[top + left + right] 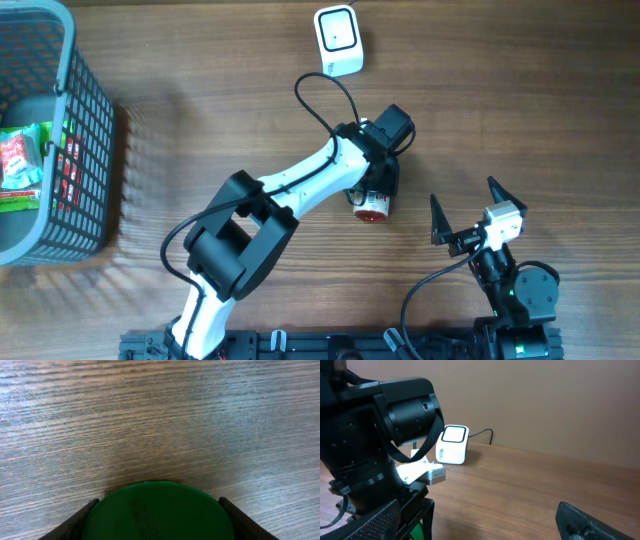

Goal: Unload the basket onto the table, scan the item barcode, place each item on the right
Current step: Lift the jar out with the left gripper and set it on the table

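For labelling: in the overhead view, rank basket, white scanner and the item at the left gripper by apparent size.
1. basket
2. white scanner
3. item, unsure: the left gripper hides most of it.

Overhead light: bright and even; the grey plastic mesh basket (pixel 85 150) throws a soft grid shadow to its right on the brown wood-grain table (pixel 520 100).
Overhead exposure: the white box-shaped barcode scanner (pixel 338 40) is nearly washed out.
Left wrist glare: pale sheen lies across the table's far grain; a dark shadow pools just above the round green end of the cylindrical item (pixel 157 512), which looks rigid.
Right wrist: dimmer and warmer; the black left arm (pixel 370 435) is underexposed, showing little detail.
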Robot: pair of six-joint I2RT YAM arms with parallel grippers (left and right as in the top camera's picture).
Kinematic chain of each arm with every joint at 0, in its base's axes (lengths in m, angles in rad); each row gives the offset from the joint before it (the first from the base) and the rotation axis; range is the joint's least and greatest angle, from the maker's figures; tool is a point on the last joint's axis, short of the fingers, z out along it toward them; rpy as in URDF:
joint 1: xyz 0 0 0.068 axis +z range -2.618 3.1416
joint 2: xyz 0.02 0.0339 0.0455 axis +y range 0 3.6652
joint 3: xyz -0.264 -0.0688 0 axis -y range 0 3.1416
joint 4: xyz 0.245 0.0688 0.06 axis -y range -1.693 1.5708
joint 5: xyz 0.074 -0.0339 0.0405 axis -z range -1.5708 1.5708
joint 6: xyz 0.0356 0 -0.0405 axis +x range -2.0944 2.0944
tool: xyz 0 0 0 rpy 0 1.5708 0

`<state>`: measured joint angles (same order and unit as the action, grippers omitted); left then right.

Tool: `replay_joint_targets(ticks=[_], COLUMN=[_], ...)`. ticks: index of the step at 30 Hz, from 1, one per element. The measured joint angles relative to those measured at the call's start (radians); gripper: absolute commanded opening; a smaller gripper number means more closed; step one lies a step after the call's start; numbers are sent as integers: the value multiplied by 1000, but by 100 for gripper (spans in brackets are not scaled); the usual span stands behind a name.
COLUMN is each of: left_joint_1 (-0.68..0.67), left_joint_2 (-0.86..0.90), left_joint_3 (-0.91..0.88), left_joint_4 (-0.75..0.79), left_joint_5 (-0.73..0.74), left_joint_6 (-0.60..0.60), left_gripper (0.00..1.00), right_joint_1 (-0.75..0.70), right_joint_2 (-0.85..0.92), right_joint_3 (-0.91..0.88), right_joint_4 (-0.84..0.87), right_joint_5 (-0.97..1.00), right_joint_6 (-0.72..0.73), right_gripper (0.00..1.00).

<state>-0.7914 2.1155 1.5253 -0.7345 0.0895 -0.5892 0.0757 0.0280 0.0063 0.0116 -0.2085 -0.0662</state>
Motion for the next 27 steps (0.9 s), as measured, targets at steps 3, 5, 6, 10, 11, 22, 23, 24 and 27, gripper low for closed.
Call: replay_joint_targets(ticks=[3, 5, 6, 10, 11, 22, 23, 24, 27], left_joint_1=[-1, -1, -1, -1, -1, 36, 51, 59, 106], left_joint_2=[2, 2, 2, 2, 2, -7, -22, -34, -88], left_joint_3=[-1, -1, -1, -1, -1, 76, 98, 109, 184], left_joint_4=[19, 20, 19, 14, 14, -59, -77, -82, -117], left_joint_5=[-9, -11, -11, -6, -6, -64, -76, -82, -95], left_joint_6=[-3, -12, -15, -23, -23, 60, 80, 89, 131], left_gripper=[77, 88, 91, 98, 100, 100, 100, 100, 100], right_joint_1=[0, 0, 0, 0, 0, 0, 0, 0, 0], right_joint_2=[0, 0, 0, 0, 0, 0, 0, 0, 0], right_joint_3=[0, 0, 0, 0, 0, 0, 0, 0, 0], right_joint_4=[0, 0, 0, 0, 0, 0, 0, 0, 0], right_joint_5=[0, 0, 0, 0, 0, 0, 0, 0, 0], right_joint_6=[0, 0, 0, 0, 0, 0, 0, 0, 0], right_gripper=[100, 100, 100, 100, 100, 100, 100, 100, 100])
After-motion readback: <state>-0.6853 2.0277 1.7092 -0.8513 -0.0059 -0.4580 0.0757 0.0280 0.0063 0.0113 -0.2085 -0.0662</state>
